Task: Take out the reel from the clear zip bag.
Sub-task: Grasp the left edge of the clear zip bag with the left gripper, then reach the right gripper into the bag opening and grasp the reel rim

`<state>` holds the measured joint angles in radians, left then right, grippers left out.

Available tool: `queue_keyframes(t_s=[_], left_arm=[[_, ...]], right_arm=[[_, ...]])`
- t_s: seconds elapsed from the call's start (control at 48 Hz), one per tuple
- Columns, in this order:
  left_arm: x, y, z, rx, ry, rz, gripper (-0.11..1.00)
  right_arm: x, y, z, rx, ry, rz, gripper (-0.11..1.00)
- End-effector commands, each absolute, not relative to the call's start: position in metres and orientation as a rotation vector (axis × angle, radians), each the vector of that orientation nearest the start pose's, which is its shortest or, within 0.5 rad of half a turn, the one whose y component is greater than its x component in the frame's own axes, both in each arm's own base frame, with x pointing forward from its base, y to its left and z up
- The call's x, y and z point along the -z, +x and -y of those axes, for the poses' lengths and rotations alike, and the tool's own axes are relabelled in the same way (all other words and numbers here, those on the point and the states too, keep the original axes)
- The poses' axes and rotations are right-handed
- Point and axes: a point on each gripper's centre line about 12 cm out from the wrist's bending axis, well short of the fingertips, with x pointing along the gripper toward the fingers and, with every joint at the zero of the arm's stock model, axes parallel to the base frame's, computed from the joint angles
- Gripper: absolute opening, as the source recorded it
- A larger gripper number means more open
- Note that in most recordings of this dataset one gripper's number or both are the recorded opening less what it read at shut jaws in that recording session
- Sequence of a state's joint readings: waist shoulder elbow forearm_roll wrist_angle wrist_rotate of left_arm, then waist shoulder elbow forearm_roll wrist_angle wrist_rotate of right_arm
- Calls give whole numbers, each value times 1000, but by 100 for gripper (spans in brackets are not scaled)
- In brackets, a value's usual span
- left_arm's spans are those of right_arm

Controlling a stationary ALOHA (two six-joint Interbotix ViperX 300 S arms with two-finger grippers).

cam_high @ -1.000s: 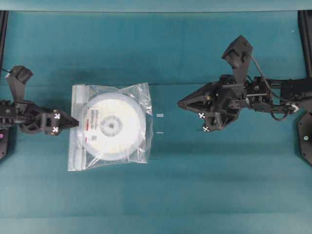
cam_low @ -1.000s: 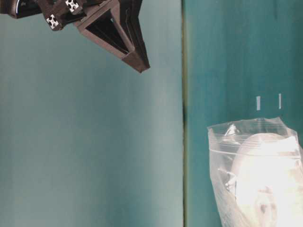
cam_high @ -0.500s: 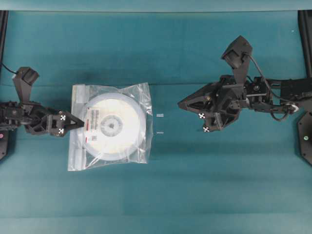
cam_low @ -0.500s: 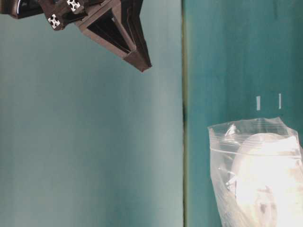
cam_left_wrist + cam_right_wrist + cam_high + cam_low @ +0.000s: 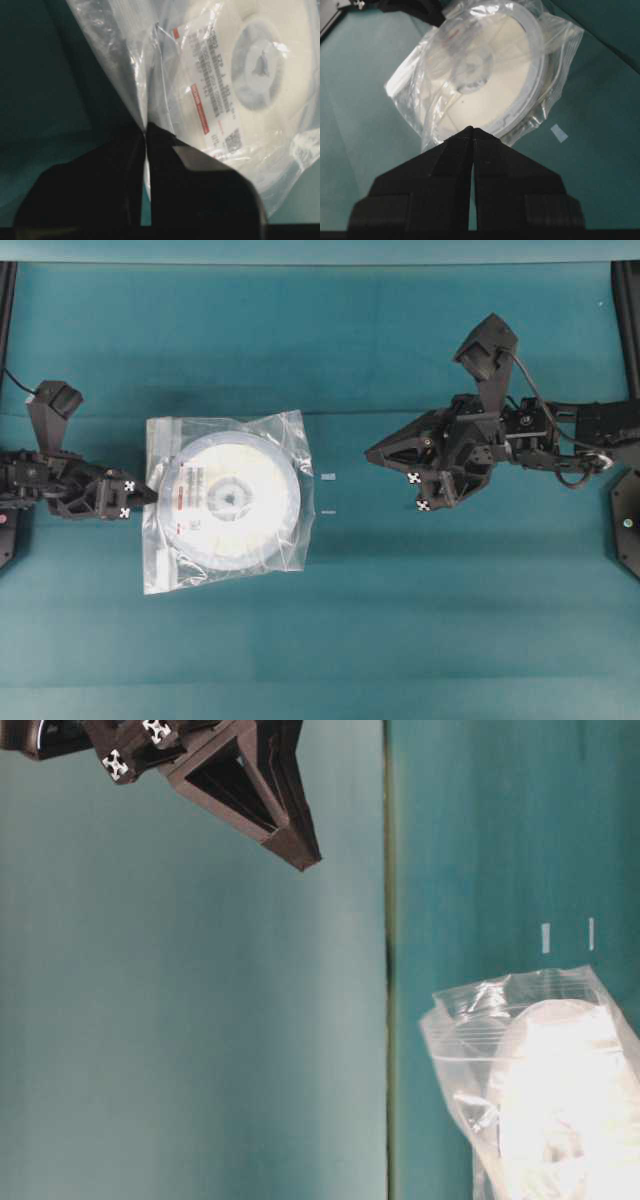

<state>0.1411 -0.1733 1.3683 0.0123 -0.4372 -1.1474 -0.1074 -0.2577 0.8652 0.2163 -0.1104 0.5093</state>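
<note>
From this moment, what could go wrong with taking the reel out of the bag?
1. The left gripper pinches only a thin fold at the zip edge of the clear zip bag; the slick film may slip out.
2. The reel sits fully inside, so a pull may drag bag and reel together over the table.
3. The right gripper is shut and apart from the bag, so nothing holds the far side.

reel (image 5: 228, 498) inside clear zip bag (image 5: 290, 545); left claw (image 5: 150, 498) at bag's left edge, right claw (image 5: 368, 453) well right

Glossy crinkled plastic bag (image 5: 222, 499), seemingly
</note>
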Motion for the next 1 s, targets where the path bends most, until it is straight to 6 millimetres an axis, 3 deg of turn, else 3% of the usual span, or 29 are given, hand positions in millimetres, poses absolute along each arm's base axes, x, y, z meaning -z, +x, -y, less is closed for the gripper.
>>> queue_keyframes(t_s=[0.0, 0.25, 0.354, 0.458, 0.666, 0.729, 0.979], left_arm=[[-72, 202, -29, -549, -1121, -613, -1], [-76, 209, -34, -537, -1072, -596, -1], [-77, 209, -35, -534, -1065, -596, -1], [-77, 209, -35, -534, -1065, -596, -1], [-76, 208, -35, -536, -1065, -597, -1], [-77, 209, -35, -535, -1065, -596, -1], [-77, 209, -34, -531, -1062, -596, -1]], right_arm=[[-209, 332, 36, 296, 745, -419, 0], [-178, 339, 30, 365, 877, -551, 0], [-167, 349, 30, 390, 918, -576, 5], [-163, 362, 31, 401, 936, -582, 20], [-152, 386, 33, 425, 981, -595, 77], [-148, 390, 32, 433, 998, -600, 88], [-131, 401, 34, 466, 1039, -617, 87]])
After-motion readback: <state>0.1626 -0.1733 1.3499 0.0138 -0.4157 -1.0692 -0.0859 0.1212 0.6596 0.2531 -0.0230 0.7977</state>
